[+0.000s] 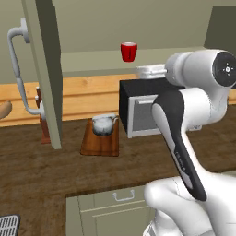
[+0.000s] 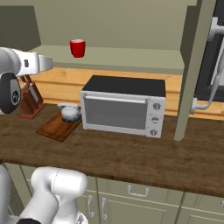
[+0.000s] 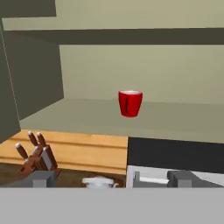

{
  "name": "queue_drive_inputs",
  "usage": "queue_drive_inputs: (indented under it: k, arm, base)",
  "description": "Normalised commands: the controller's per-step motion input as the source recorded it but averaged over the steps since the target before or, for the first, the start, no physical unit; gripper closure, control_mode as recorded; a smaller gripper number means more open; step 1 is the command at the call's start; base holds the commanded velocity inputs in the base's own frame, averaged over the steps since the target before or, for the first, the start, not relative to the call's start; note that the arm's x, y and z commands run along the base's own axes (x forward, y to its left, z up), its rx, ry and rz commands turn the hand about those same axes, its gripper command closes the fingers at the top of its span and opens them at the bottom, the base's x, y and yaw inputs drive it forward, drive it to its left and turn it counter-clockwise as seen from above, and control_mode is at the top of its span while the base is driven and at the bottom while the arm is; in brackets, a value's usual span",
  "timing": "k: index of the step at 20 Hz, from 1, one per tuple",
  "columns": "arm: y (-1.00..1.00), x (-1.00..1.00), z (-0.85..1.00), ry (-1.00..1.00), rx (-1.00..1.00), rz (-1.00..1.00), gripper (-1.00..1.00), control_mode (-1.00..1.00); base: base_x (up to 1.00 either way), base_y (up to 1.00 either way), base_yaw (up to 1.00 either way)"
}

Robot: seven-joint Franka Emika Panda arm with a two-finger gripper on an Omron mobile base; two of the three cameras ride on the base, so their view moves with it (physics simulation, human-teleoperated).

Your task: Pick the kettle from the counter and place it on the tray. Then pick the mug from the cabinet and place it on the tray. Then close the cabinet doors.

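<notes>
Small squat silvery-white kettle [image 1: 104,125] sits on the flat reddish-brown wooden tray [image 1: 100,146], on the dark wood-grain surface [image 1: 55,175] left of a silver toaster oven [image 2: 124,107]. Small bright red mug [image 3: 130,103] stands upright on the pale shelf [image 3: 87,116] of the open grey-green cabinet. End effector [image 3: 113,179] fingers spread apart, empty, aimed toward the mug, well short of it.

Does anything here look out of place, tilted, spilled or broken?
Nothing stands out. The kettle sits upright on the tray, the mug stands upright on the cabinet shelf, and no spill shows.
</notes>
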Motion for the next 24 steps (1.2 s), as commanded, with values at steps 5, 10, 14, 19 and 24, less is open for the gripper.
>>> queue_drive_inputs:
  k: [5, 10, 14, 19, 24]
  arm:
    - [0.10, 0.47, 0.20, 0.00, 0.00, 0.04, -1.00, -1.00]
    - [0.01, 0.49, 0.07, 0.00, 0.00, 0.00, -1.00, -1.00]
    - [0.01, 0.56, 0.00, 0.00, 0.00, -0.12, -1.00, -1.00]
    - [0.09, 0.64, 0.00, 0.00, 0.00, -0.17, -1.00, -1.00]
    - [0.02, 0.62, 0.00, 0.01, 0.00, -0.15, -1.00, -1.00]
  base:
    - [0.00, 0.00, 0.00]
    - [0.00, 0.00, 0.00]
    - [0.00, 0.00, 0.00]
    - [0.00, 0.00, 0.00]
    - [0.00, 0.00, 0.00]
